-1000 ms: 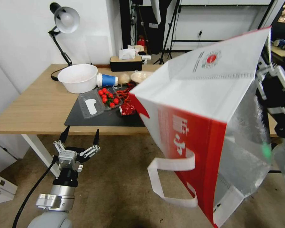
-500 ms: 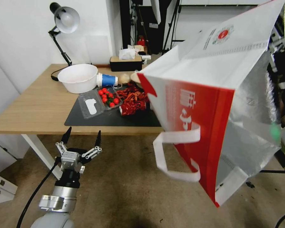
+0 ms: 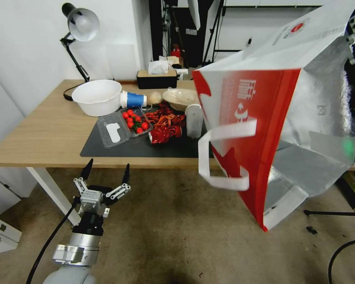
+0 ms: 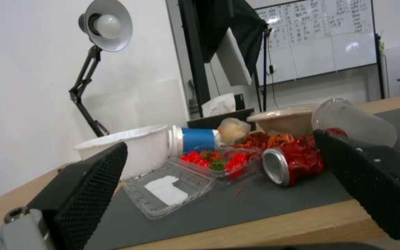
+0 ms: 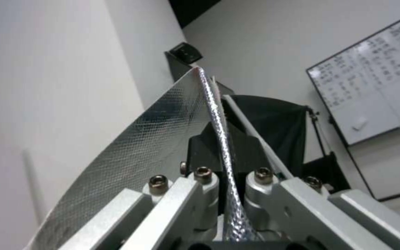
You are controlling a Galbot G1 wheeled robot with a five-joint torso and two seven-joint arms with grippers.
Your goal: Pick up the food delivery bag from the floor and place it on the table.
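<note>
My right claw [image 5: 225, 163] is clamped on the foil rim of the food delivery bag [image 3: 260, 118] and holds it up in the air, tilted, w/ the opening turned toward my head camera. The bag hangs off the floor [image 3: 177, 228], in front of the right end of the tabletop [image 3: 47, 130] and partly over its near edge; one white loop handle [image 3: 225, 157] hangs loose. My left claw [image 3: 105, 172] hovers low, just in front of the tabletop's near edge, fingers [image 4: 93, 187] wide apart, nothing between them. On the dark mat [image 3: 138, 146] I see a crushed red can [image 4: 292, 165], tomatoes [image 3: 135, 120], a clear plastic cup.
</note>
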